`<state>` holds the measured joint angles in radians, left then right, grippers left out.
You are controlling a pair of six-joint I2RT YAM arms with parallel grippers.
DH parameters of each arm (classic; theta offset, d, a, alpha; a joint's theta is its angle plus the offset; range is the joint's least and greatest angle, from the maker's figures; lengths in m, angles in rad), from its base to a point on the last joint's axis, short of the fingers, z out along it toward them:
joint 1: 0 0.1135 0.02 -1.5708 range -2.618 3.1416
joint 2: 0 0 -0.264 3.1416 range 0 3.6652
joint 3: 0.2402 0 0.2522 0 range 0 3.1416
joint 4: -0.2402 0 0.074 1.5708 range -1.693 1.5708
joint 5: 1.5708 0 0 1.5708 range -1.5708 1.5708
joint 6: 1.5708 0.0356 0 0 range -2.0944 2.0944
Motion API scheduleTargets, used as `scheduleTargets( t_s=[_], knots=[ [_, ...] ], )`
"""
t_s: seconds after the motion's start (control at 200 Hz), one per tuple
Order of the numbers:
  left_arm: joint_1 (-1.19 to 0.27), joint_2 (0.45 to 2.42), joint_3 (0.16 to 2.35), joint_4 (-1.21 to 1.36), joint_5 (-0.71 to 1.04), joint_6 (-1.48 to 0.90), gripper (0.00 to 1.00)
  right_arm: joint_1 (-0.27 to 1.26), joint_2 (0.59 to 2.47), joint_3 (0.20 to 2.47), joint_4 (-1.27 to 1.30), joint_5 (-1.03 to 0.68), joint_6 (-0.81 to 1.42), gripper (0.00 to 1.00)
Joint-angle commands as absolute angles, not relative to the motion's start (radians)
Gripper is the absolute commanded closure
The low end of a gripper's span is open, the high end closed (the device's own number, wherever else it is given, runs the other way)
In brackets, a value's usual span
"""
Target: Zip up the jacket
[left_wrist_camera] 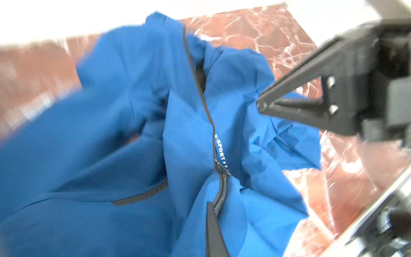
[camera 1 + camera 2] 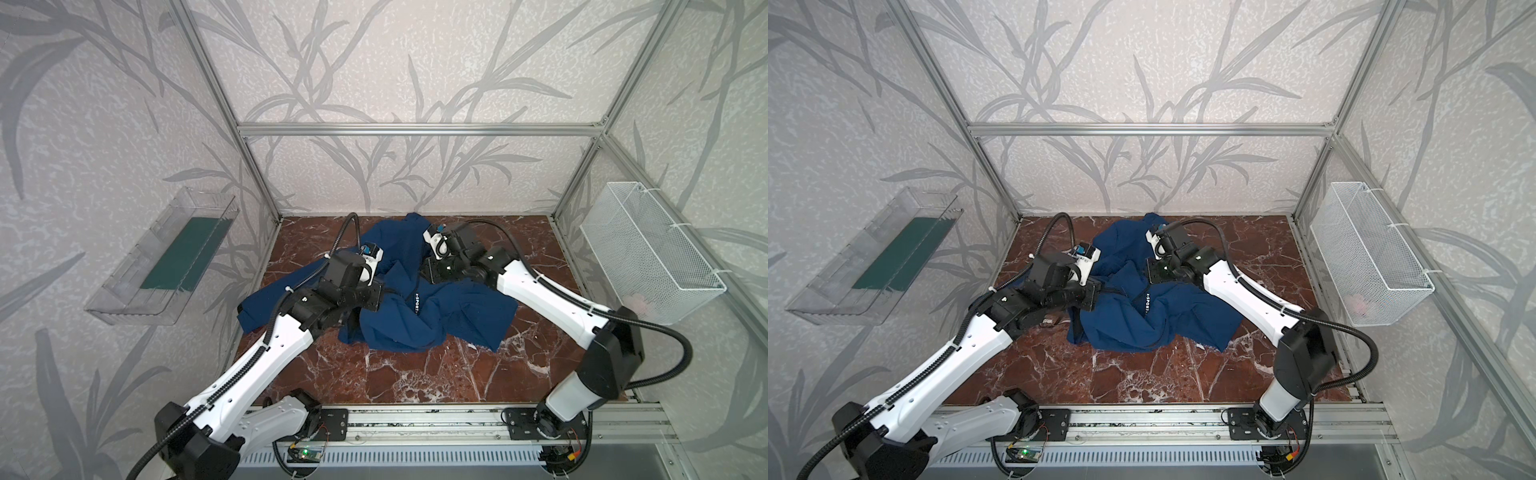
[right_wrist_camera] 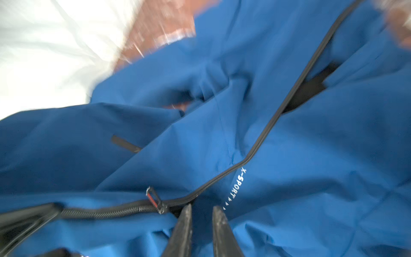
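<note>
Red-brown marble table (image 2: 415, 374) carries one crumpled navy jacket (image 2: 457, 316), lying under both claws. Of the two, the left claw (image 3: 53, 211) is clamped on the jacket at the zipper's bottom end, while the right claw (image 3: 202, 210) hovers with its jaws slightly apart, holding nothing. One slider (image 3: 160, 208) sits just beside the right claw's tips, on the side toward the left claw. The zipper (image 3: 266, 131) runs on past the right claw toward the collar.
</note>
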<state>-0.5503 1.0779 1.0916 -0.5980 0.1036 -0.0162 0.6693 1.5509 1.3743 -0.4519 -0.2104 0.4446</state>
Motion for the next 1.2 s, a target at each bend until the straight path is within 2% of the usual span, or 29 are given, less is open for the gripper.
scheduleTargets(
  t_s=[0.0, 0.16, 0.27, 0.455, 0.58, 0.8, 1.195],
  knots=[
    [-0.522, 1.01, 1.151, -0.584, 0.098, 0.452, 1.0, 0.669, 1.447, 1.274, -0.233, -0.179, 0.503, 0.76],
    [-0.395, 1.015, 1.275, -0.575, 0.33, 0.545, 1.0, 0.688, 1.416, 1.186, -0.025, -0.267, 0.578, 0.75],
    [-0.371, 1.008, 1.307, -0.602, 0.407, 0.572, 1.0, 0.715, 1.439, 1.158, 0.072, -0.314, 0.627, 0.74],
    [-0.371, 0.981, 1.303, -0.614, 0.427, 0.566, 1.0, 0.728, 1.432, 1.187, 0.032, -0.318, 0.643, 0.58],
    [-0.371, 0.961, 1.293, -0.599, 0.41, 0.535, 1.0, 0.741, 1.426, 1.232, -0.074, -0.315, 0.643, 0.53],
    [-0.37, 0.942, 1.281, -0.618, 0.405, 0.526, 1.0, 0.764, 1.398, 1.235, -0.075, -0.32, 0.665, 0.44],
    [-0.371, 0.936, 1.26, -0.616, 0.393, 0.508, 1.0, 0.79, 1.519, 1.407, -0.12, -0.373, 0.643, 0.43]
  ],
)
